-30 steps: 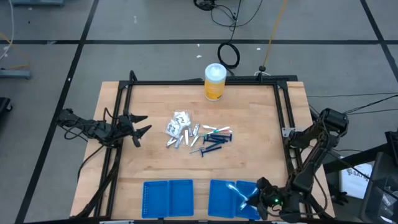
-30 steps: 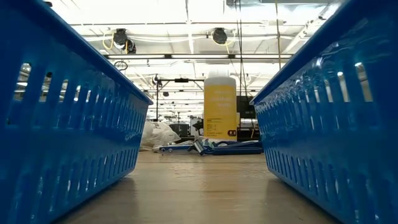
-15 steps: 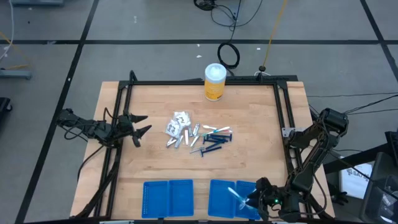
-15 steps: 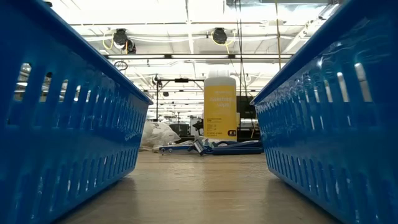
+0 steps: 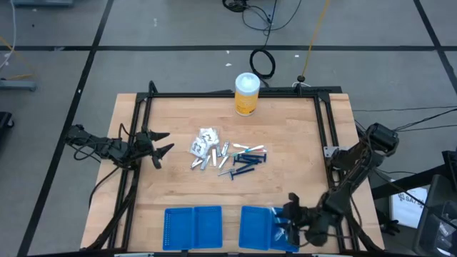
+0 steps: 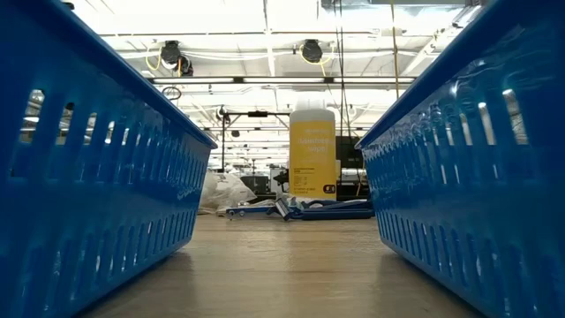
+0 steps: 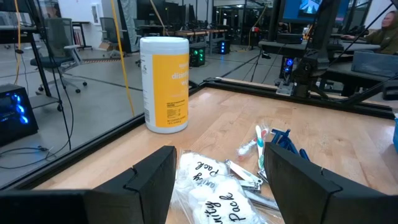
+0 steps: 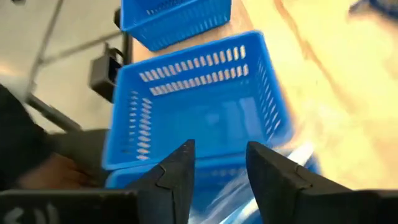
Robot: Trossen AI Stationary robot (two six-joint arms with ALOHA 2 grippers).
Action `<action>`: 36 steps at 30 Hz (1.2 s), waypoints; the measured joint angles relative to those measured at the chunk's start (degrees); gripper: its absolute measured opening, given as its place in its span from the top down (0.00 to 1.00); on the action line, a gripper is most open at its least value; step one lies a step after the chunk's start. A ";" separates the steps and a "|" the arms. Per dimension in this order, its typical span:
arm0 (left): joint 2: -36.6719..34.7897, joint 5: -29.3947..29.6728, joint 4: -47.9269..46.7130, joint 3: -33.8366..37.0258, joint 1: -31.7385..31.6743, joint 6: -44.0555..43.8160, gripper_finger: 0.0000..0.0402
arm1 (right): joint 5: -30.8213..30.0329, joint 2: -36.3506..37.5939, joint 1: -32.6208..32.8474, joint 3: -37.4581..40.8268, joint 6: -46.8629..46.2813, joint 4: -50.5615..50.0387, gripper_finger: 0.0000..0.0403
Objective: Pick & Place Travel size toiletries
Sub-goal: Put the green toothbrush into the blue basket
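The toiletries (image 5: 228, 153) lie in a loose heap at the table's middle: white packets (image 7: 211, 186), silver tubes, dark blue sticks (image 7: 283, 140) and a clear-wrapped brush. My left gripper (image 5: 163, 143) waits open, left of the heap, pointing at it (image 7: 221, 158). My right gripper (image 5: 287, 213) hovers open over the right blue tray (image 5: 253, 228) at the near edge. Its own view (image 8: 221, 155) looks down into that tray. Pale blurred streaks (image 8: 298, 155) show below the fingers; I cannot tell whether they are a brush lying in the tray.
A yellow canister with a white lid (image 5: 246, 93) stands at the far edge. A second blue tray (image 5: 193, 228) sits left of the first. The low view looks between two tray walls (image 6: 88, 159) toward the heap (image 6: 291, 209). A dark frame rail (image 5: 325, 143) borders the table.
My right gripper has moved from the near right corner toward the table's left and slightly toward its far edge, over the right tray. The pale brush that stood out white at its fingertips now shows only faintly there. The left arm and the heap have kept still.
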State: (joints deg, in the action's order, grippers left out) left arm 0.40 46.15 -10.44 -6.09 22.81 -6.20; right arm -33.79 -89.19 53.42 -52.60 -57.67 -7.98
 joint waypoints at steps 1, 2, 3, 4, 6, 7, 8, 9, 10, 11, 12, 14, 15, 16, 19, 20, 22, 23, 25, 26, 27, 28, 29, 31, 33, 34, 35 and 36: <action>0.00 0.00 0.02 0.00 0.00 0.00 0.40 | 0.70 0.00 -1.19 0.00 2.80 0.00 0.68; 0.00 0.00 0.02 0.00 0.00 0.00 0.40 | 0.90 0.00 -2.37 0.00 5.69 0.01 0.68; 0.00 0.00 0.01 0.00 0.00 0.00 0.40 | 0.91 0.00 -3.69 0.00 8.65 0.00 0.69; 0.00 0.00 0.01 0.00 0.00 -0.01 0.40 | 0.90 0.00 -5.14 0.00 11.65 0.00 0.69; 0.00 0.00 0.01 0.00 0.00 0.00 0.40 | 0.88 0.00 -8.22 0.00 17.59 -0.01 0.69; 0.00 0.00 0.01 0.00 0.00 -0.01 0.40 | 0.88 0.00 -9.81 0.00 20.41 -0.01 0.69; 0.00 0.00 0.02 0.00 0.00 0.00 0.40 | 0.88 0.00 -11.44 0.00 23.28 -0.01 0.69; 0.00 0.00 0.00 0.00 0.00 0.00 0.40 | 0.88 0.00 -13.18 -0.01 25.89 -0.01 0.69; 0.00 0.00 0.02 0.00 0.00 0.00 0.40 | 0.89 0.00 -14.94 0.00 28.21 -0.01 0.69; 0.00 0.00 0.00 0.00 0.00 0.00 0.40 | 0.96 0.00 -16.91 0.00 30.16 -0.01 0.69; 0.00 0.00 0.02 0.00 0.00 0.00 0.40 | 1.18 0.00 -19.03 0.00 31.84 -0.01 0.69; 0.00 0.00 0.01 0.00 0.00 0.00 0.40 | 4.06 0.23 -23.84 0.00 35.06 -0.22 0.69; 0.00 0.00 0.00 0.00 0.00 -0.01 0.40 | 6.68 0.65 -26.38 0.00 36.77 -0.66 0.69; 0.00 0.00 0.02 0.00 0.00 -0.02 0.40 | 9.61 0.97 -29.03 0.00 38.43 -0.76 0.69; 0.00 0.00 0.00 0.00 0.00 0.00 0.40 | 17.10 1.80 -37.25 -0.04 43.42 -0.40 0.69; 0.00 0.00 0.00 0.00 0.00 -0.01 0.40 | 18.58 1.90 -39.84 -0.04 45.28 -0.49 0.69; 0.00 0.00 0.04 0.00 0.00 -0.01 0.40 | 21.23 1.92 -44.95 -0.07 49.79 -0.72 0.69; 0.00 0.00 0.04 0.00 0.00 -0.01 0.40 | 22.34 1.92 -47.35 -0.07 52.15 -1.66 0.69; 0.00 0.00 0.02 0.00 0.00 0.00 0.40 | 24.65 1.90 -52.03 -0.04 55.50 -3.83 0.69; 0.00 0.00 0.04 0.00 0.00 0.00 0.40 | 25.41 1.89 -54.24 -0.04 56.65 -5.01 0.69; 0.00 0.00 0.02 0.00 0.00 -0.02 0.40 | 26.34 1.90 -56.44 -0.05 57.51 -6.44 0.69; 0.00 0.00 0.00 0.00 0.00 -0.02 0.40 | 27.13 1.88 -58.41 -0.05 58.05 -7.84 0.69; 0.00 -0.01 0.02 0.00 0.00 0.00 0.40 | 27.97 1.86 -60.27 -0.04 58.45 -9.02 0.69; 0.00 0.00 0.02 0.00 0.00 0.00 0.40 | 30.08 1.86 -63.42 -0.04 58.73 -10.54 0.69; 0.00 0.00 0.02 0.00 0.00 0.00 0.40 | 33.49 1.86 -65.65 -0.04 59.93 -11.22 0.69; 0.00 0.00 0.02 0.00 0.00 -0.02 0.40 | 35.38 1.86 -66.40 -0.04 60.79 -11.15 0.69; 0.00 0.00 0.02 0.00 0.00 -0.01 0.40 | 36.88 1.78 -66.96 -0.04 61.74 -10.84 0.69; 0.00 -0.01 0.02 0.00 0.00 -0.01 0.40 | 37.99 1.41 -67.31 -0.04 62.48 -10.26 0.69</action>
State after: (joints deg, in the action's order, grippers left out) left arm 0.40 46.14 -10.41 -6.09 22.81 -6.21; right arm 4.20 -87.78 -13.90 -52.64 4.81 -18.24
